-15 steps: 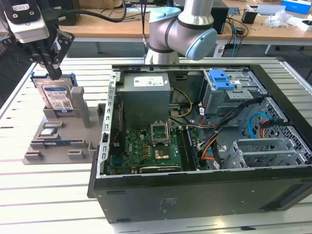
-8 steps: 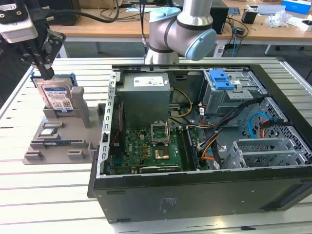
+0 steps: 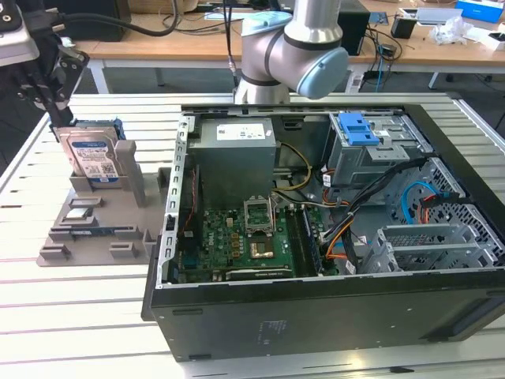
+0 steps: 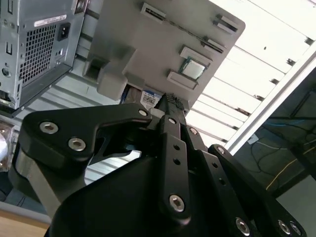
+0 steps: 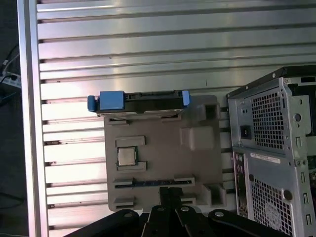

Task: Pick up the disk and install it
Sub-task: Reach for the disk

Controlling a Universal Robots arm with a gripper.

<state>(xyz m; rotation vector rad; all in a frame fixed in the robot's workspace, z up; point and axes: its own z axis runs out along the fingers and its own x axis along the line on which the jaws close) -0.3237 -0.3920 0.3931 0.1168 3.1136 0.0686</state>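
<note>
1. The disk (image 3: 89,158) stands on its edge in a slot of the grey holder (image 3: 102,233), on the tabletop (image 3: 79,316) at the exterior view's left, beside the open computer case (image 3: 316,316).
2. The gripper (image 3: 61,117) hangs just above the top edge of the disk and does not grasp it.
3. In both wrist views the jaws look clenched together, with nothing between them.

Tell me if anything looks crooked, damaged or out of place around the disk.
Nothing stands out. The disk stands upright in its slot on the grey holder, with the hand just above it. The computer case lies open on its side with loose cables inside, which fits installation work.
</note>
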